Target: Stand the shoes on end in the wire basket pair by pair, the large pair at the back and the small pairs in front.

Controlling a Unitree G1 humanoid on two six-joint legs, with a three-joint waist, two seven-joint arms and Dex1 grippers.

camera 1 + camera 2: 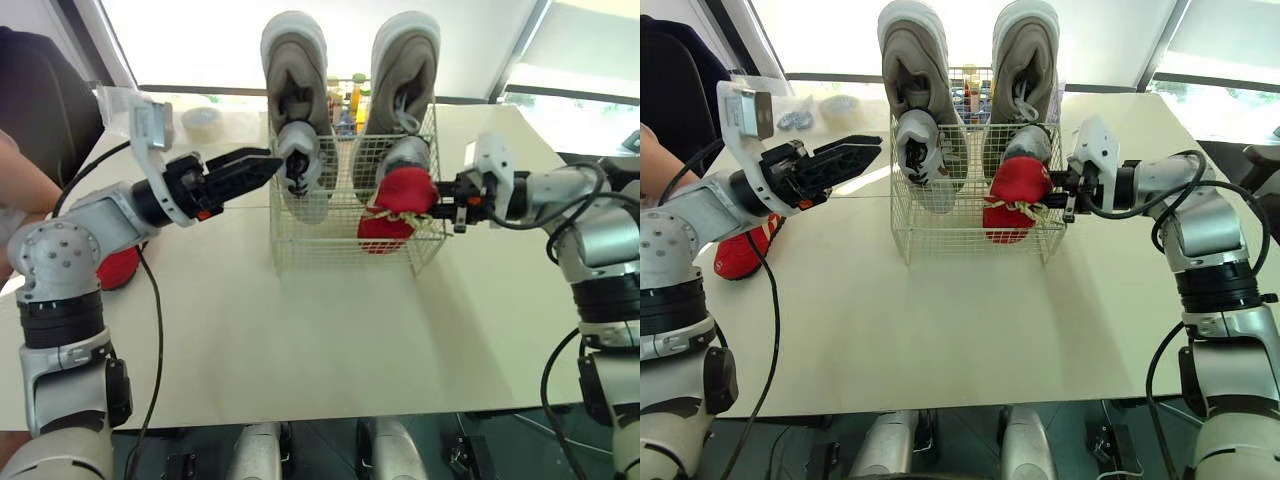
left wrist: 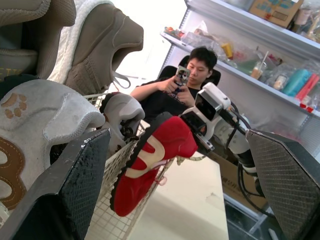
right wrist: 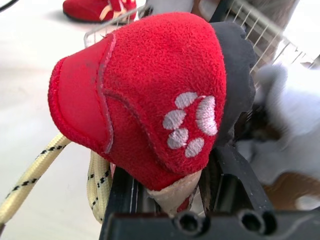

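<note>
A wire basket (image 1: 300,245) stands mid-table. Two large beige shoes (image 1: 296,70) (image 1: 405,65) stand on end at its back. In front of them are a small grey shoe (image 1: 300,160) on the left and another (image 1: 405,155) on the right. My right gripper (image 1: 442,205) is opening on a small red shoe (image 1: 395,205), which is tilted at the basket's front right corner, its yellow lace (image 3: 30,190) hanging. The other red shoe (image 1: 118,268) lies on the table at the left, partly behind my left arm. My left gripper (image 1: 255,165) is open, just left of the basket beside the left grey shoe.
A person (image 2: 185,85) sits behind the table on my right side, and another person's arm (image 1: 25,185) shows at the far left. A tape roll (image 1: 205,122) lies to the left of the basket and small bottles (image 1: 350,100) behind it. Bare tabletop (image 1: 330,340) runs from the basket to the near edge.
</note>
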